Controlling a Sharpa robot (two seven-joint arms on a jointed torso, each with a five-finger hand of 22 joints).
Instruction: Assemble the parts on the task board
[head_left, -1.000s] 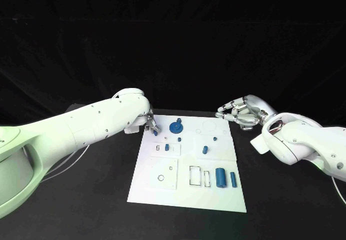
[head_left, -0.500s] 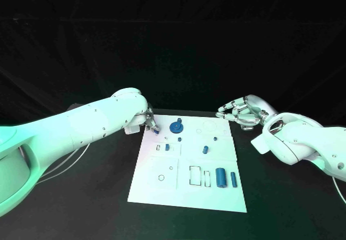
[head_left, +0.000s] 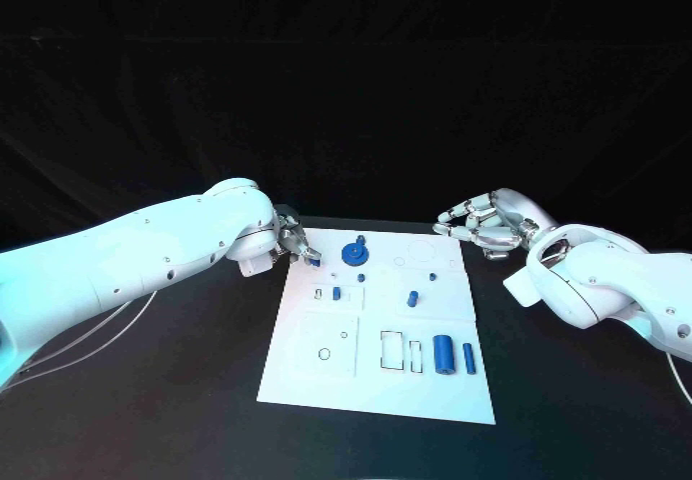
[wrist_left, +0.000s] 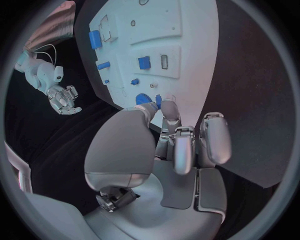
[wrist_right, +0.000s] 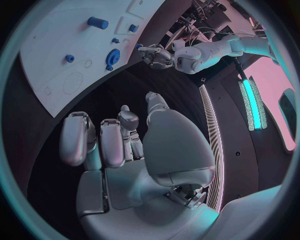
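The white task board (head_left: 433, 392) lies in the middle of the black table. My left hand (head_left: 293, 243) hovers at its far left corner and pinches a small blue part (head_left: 313, 261) between thumb and a finger; the same part (wrist_left: 159, 101) shows at the fingertips in the left wrist view. Just beside it a blue gear (head_left: 353, 253) stands on the board. My right hand (head_left: 483, 225) hangs off the board's far right corner, fingers loosely bent and apart, holding nothing.
More blue parts sit on the board: four small ones (head_left: 336, 293) (head_left: 413, 297) in the middle, and a thick cylinder (head_left: 441, 352) with a slimmer one (head_left: 469, 357) near the right edge. Black table surrounds the board.
My left arm has swung a little to the left, the hand staying over the far left corner with the blue part. The right hand has not moved.
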